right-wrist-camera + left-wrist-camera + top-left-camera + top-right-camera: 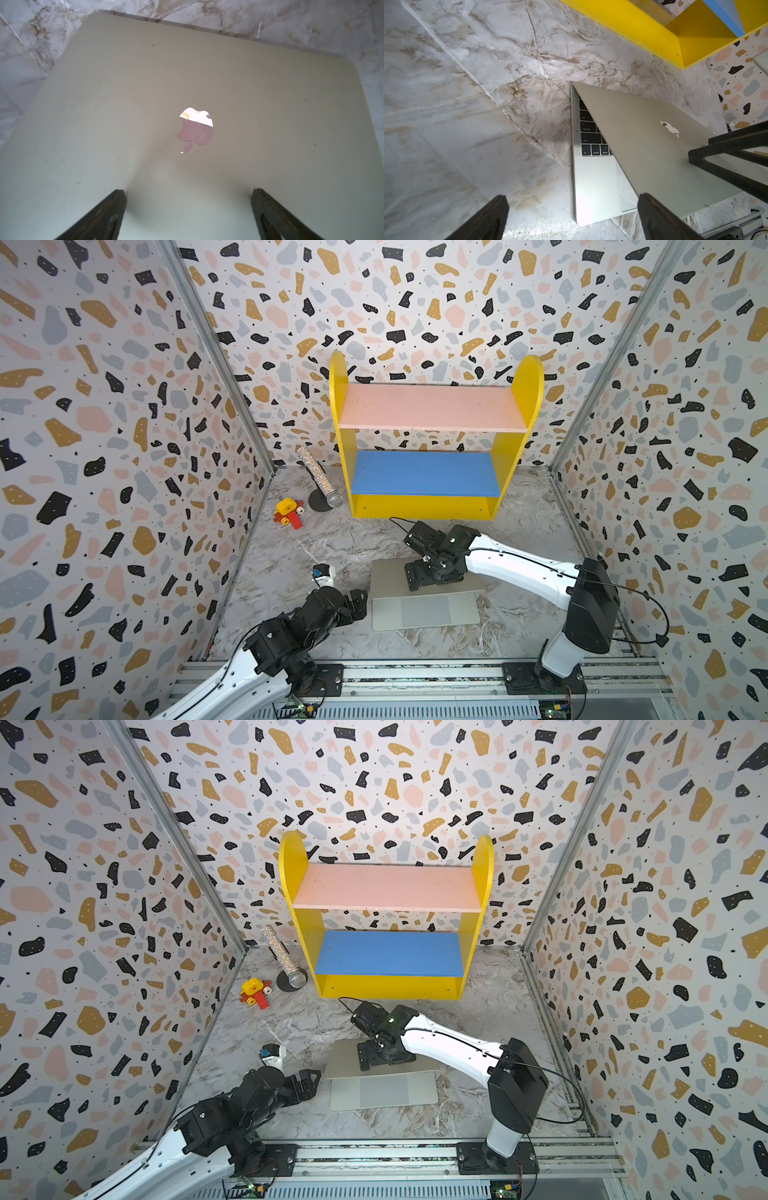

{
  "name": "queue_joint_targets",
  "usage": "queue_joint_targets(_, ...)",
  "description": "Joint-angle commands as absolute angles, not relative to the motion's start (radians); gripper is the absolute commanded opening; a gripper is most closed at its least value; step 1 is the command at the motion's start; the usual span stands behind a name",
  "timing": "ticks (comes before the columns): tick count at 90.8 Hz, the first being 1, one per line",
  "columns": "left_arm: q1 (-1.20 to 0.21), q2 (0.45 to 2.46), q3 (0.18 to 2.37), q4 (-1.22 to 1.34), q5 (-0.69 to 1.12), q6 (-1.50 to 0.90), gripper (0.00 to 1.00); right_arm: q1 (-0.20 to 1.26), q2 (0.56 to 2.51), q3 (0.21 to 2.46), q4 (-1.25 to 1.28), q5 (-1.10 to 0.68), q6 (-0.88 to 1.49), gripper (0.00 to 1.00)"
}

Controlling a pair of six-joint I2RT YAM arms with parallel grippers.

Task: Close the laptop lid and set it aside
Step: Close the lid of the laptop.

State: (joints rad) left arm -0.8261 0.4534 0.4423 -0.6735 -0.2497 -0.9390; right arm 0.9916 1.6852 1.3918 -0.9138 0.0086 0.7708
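- One thin silver-grey metal laptop (pixel 426 612) lies on the marble-patterned surface (pixel 316 543), at the lower centre of the frame in both top views, in front of a shelf unit.
- One hinged silver-grey laptop lid (pixel 124 93), marked with one apple logo (pixel 196 128), is tilted low over the black keys (pixel 588 133) but not yet down. The left wrist view shows a wedge-shaped gap along the side.
- Closing the lid looks like the step in hand. The right pincer (pixel 189 193) has its jaws apart with both tips apparently resting on the lid's outer cover, and it is clamped on nothing.
- Next, I judge, comes a steady downward press until the lid meets the base, without the base sliding. Setting the laptop aside would then need a grip on its thin edge or a push across the surface.
- The left pincer (pixel 573 198) has its jaws apart and holds nothing. It sits just beside the laptop's left edge, to the lower left of centre in a top view, well placed to steady the base.
- Two pincers in all, both empty.
- One yellow wooden shelf unit (pixel 432 506) stands at the frame's centre, with one pink board and one blue board.
- To its left are one glitter-covered tube (pixel 316 475) by one black disc (pixel 318 502), and one yellow-and-red toy vehicle (pixel 289 512).
- One small white box (pixel 325 574) with a blue part sits just above the left pincer.
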Motion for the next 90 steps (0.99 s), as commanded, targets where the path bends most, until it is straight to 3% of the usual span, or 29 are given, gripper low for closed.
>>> queue_joint_targets(1, -0.83, 0.446, 0.465, -0.668, -0.272, -0.939, 1.0, 1.014, 1.67, 1.367, -0.973, -0.026, 0.773, 1.0)
queue_joint_targets(90, -0.83, 0.466, 0.468, -0.654, -0.27, -0.933, 1.0, 1.038, 1.703, 1.315, -0.939, -0.038, 0.791, 1.0)
